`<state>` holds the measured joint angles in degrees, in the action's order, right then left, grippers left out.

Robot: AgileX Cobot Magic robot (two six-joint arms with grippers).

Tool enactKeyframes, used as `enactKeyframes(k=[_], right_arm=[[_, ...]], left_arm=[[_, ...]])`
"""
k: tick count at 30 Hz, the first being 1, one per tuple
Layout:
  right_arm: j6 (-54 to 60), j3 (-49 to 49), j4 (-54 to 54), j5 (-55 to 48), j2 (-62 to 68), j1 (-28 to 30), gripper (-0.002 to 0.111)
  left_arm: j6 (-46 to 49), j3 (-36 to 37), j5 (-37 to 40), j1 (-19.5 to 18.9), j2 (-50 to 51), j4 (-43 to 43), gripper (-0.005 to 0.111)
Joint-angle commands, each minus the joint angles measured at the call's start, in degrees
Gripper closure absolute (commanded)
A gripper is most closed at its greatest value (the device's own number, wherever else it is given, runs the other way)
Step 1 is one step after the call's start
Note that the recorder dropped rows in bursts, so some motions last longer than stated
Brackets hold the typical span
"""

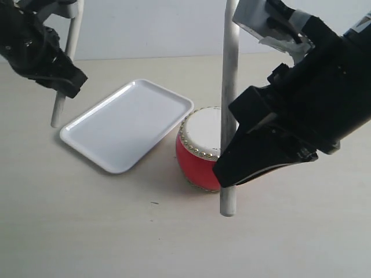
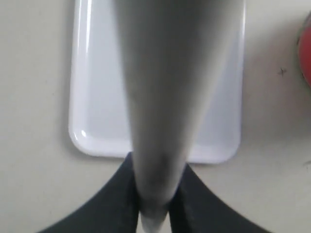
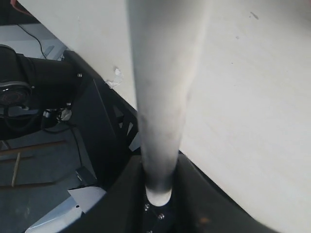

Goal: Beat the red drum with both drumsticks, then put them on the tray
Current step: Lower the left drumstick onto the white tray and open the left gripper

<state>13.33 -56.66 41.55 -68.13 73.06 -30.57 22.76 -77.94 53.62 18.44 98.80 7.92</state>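
From the exterior view, the left end effector [image 1: 68,78] is clamped on the left drumstick [image 1: 60,107]. The stick hangs nearly upright, with its lower tip just beside the far left corner of the tray [image 1: 127,124]; whether the tip touches the table [image 1: 87,231] cannot be told. The tray lies flat, and the red drum [image 1: 197,165] stands upright just beside its right corner. The right end effector [image 1: 232,168] grips the right drumstick [image 1: 229,58], which stands upright in front of the drum, its tip low beside the drum's near side.

The left wrist view shows the black fingers [image 2: 194,208] pressed against both sides of the stick, which runs out over the tray's bare surface. The right wrist view alone shows the table's edge, with dark equipment [image 3: 43,82] and cables on the floor [image 3: 43,174] past it. There too the jaws close tight round the stick's base.
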Motion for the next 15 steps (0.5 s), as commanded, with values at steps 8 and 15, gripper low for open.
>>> enactKeyframes(k=[8,15], right_arm=[[0.50,-0.42,-1.68,-1.83,-0.19,-0.09,0.108],[0.06,-0.42,-1.68,-1.83,-0.19,-0.09,0.108]], left_arm=[[2.74,-19.53,8.35,-0.19,21.24,-6.26,0.107],[4.98,-20.70,3.50,-0.19,26.32,-7.38,0.107]])
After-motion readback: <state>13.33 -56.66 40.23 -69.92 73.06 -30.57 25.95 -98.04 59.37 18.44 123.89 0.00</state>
